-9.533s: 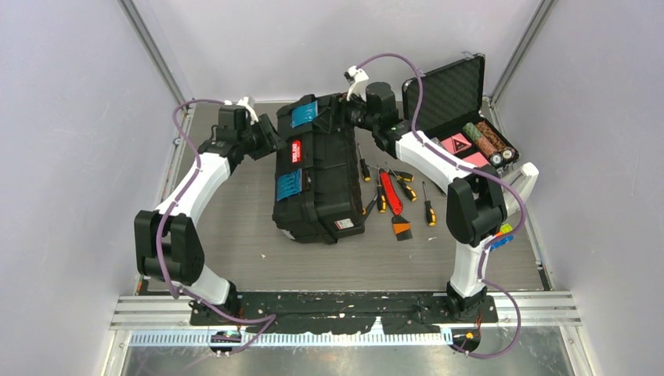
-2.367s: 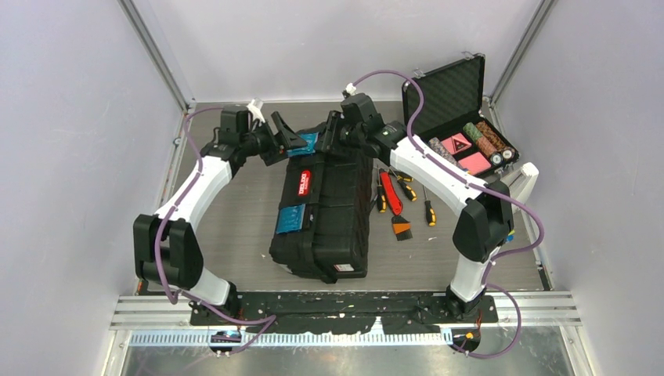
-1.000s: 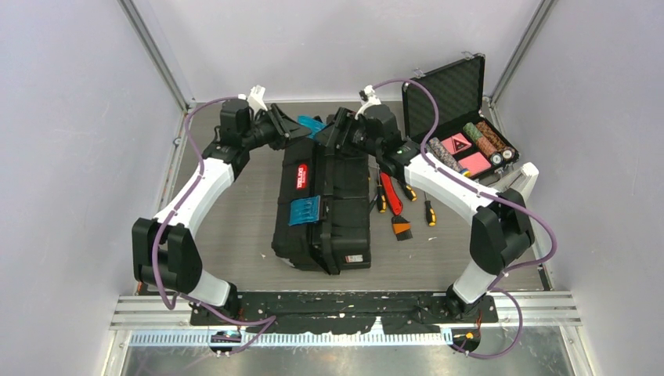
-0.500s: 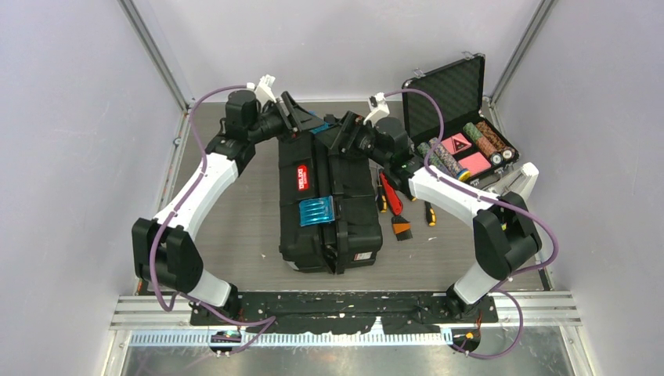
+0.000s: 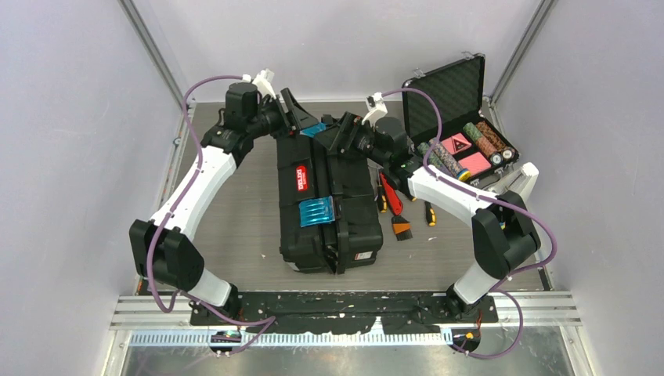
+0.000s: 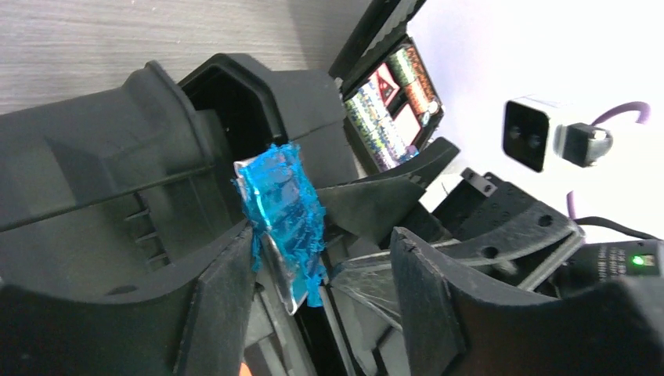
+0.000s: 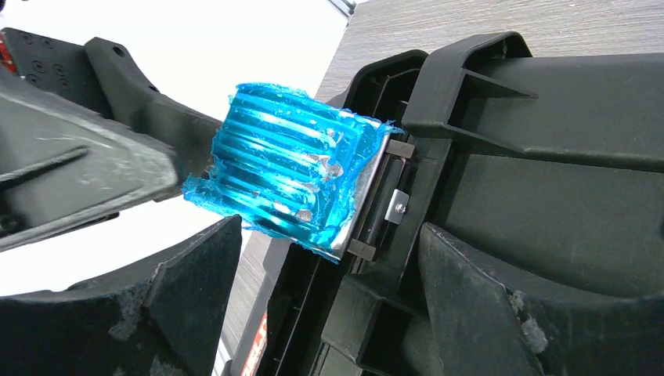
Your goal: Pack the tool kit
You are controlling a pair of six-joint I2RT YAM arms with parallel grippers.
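Working with both pincers spread wide: left gripper [image 6: 325,235] and right gripper [image 7: 325,235] clamping nothing, meeting from opposite sides at the far end of the toolbox [image 5: 352,219].

Starting nearest the arm bases: toolbox lying lengthwise on the table [image 5: 235,235] between the two arms, latch face turned upward. Near blue latch [image 5: 317,211] lying flat against the shell, apparently fastened. Just right of the box, hand tools [image 5: 390,192] lying loose on the table, not yet packed.

Moving to the far end: far blue latch [image 7: 290,172] standing out from the shell, apparently swung off its catch, sitting just beyond the fingertips, between the two pincers. Contact with any finger: not determinable. Beyond, at the far right corner: open chip case [image 5: 446,94], lying outside the kit.

Judging the step in hand as freeing the latches ahead of opening the lid. Performing it well:
- Confirming the far latch hanging fully clear before backing off.
- Withdrawing each pincer straight back, avoiding snagging the raised flap.
- Approaching the near latch at its free edge, hooking one fingertip under, levering away from the hinge.
- Bracing the shell with the other arm, guarding against sliding under a sideways pull.
- Avoiding sweeping the loose tools.
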